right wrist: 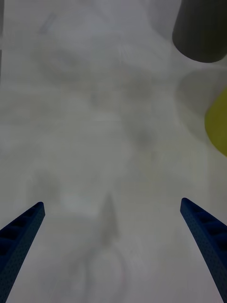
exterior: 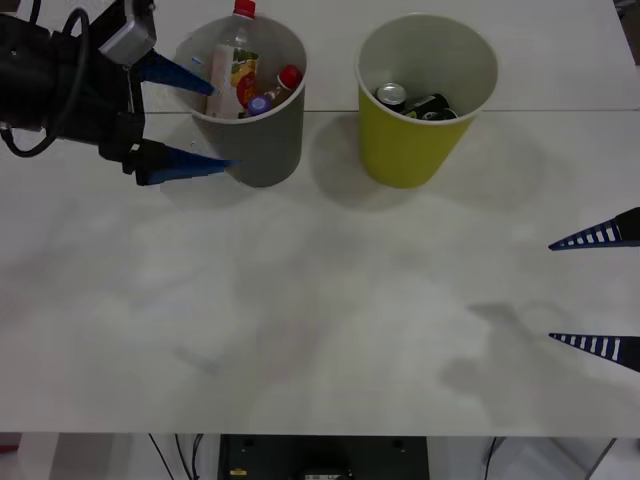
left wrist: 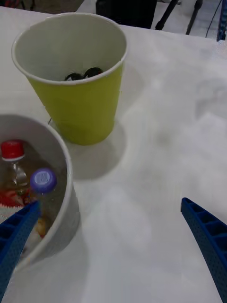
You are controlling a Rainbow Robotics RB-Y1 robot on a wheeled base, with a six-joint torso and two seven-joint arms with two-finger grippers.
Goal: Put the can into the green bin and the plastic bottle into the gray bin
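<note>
Now left pincer (exterior: 205, 125) wide open, empty, at gray bin (exterior: 265, 150) rim; right pincer (exterior: 598, 290) open, empty, near table edge.

Table (exterior: 300, 330): white, matte, faintly smudged; a seam line crosses its far part.
Dark unit (exterior: 320, 457): black box below the table's near edge, at mid-width, with a small yellow label.
Cables (exterior: 180, 450): thin dark leads hanging below the table's near edge, to either side of the dark unit.
Dark stand legs (left wrist: 182, 14): beyond the table's right edge.
</note>
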